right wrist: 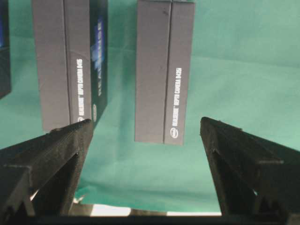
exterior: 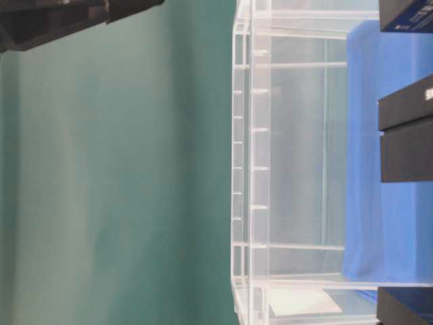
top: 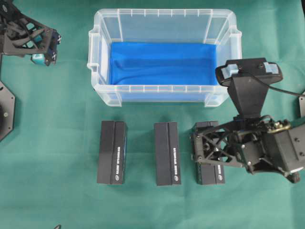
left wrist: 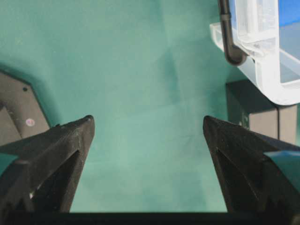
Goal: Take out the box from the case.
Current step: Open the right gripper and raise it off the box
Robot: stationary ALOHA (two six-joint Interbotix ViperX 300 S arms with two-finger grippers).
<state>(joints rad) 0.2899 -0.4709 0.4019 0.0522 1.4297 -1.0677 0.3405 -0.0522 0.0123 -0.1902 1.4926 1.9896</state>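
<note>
Overhead view first: I am looking down on a green cloth [top: 52, 143] that is covering the whole table, and the case [top: 162, 90] is sitting on it toward the far side, its blue lining [top: 162, 62] lying bare across the bottom with nothing resting on it. Three dark boxes are lying flat in a row on the cloth just in front of the case, well outside it: the left box [top: 112, 151], the middle box [top: 167, 153], and the right box [top: 209, 172], which is partly covered by my right arm.

My right gripper [top: 194, 145] is hanging over that right box with its jaws standing wide apart. Through the right wrist camera the two black fingers [right wrist: 51, 159] are framing the cloth, and two of the boxes [right wrist: 164, 70] are lying beyond them (white lettering is running along their edges). Nothing is sitting between the fingers.

My left gripper [top: 46, 46] is hovering off at the far left corner of the table, well apart from the case and the boxes. Its wrist camera is showing both fingers [left wrist: 51, 164] spread wide over bare cloth, with a corner of the case [left wrist: 262, 61] and one box [left wrist: 260, 112] off to the right.

Table-level view is turned on its side; I am seeing the clear case wall [exterior: 284, 169] and the blue lining through it.
</note>
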